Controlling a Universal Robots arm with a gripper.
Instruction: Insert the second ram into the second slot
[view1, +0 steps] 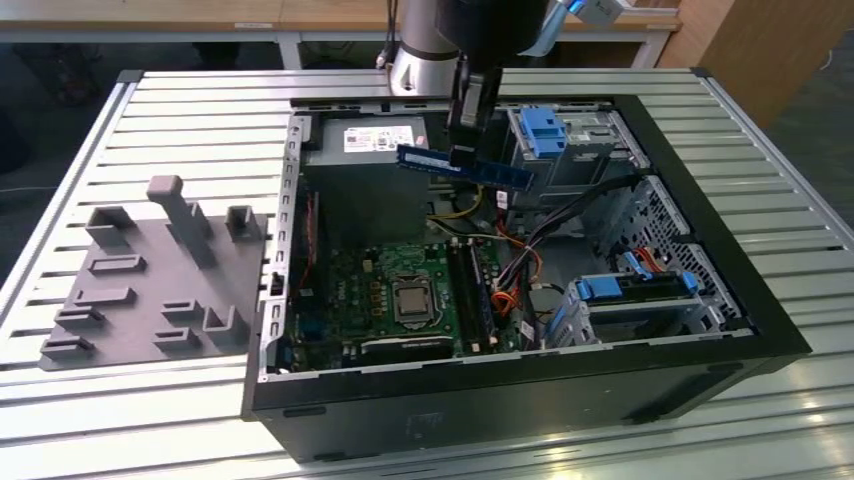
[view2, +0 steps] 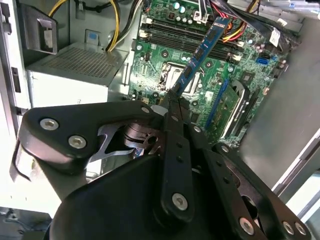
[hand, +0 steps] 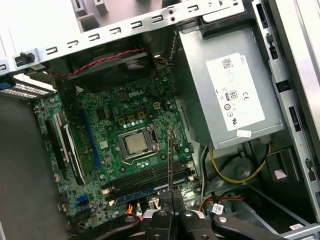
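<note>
Bright light from above shone off the metal table (view1: 160, 110), with white glare near its front edge, but the inside of the computer case (view1: 467, 420) lay in shadow. In the second wrist view the black gripper (view2: 172, 97) looked dark, while the second ram (view2: 200, 55) and the green board (view2: 150, 55) were well lit. In the first wrist view the corner past the case rim glared white.

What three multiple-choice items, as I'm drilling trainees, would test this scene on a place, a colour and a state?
1. Where is the second ram? A in a motherboard slot; B held above the open case; C on the grey tray.
2. Its colour? A blue; B red; C yellow.
3. The tool is: A open; B shut on a cable; C shut on the second ram.
Key: B, it hangs in the air over that case; A, the strip shows blue; C, the fingers pinch the strip.
</note>
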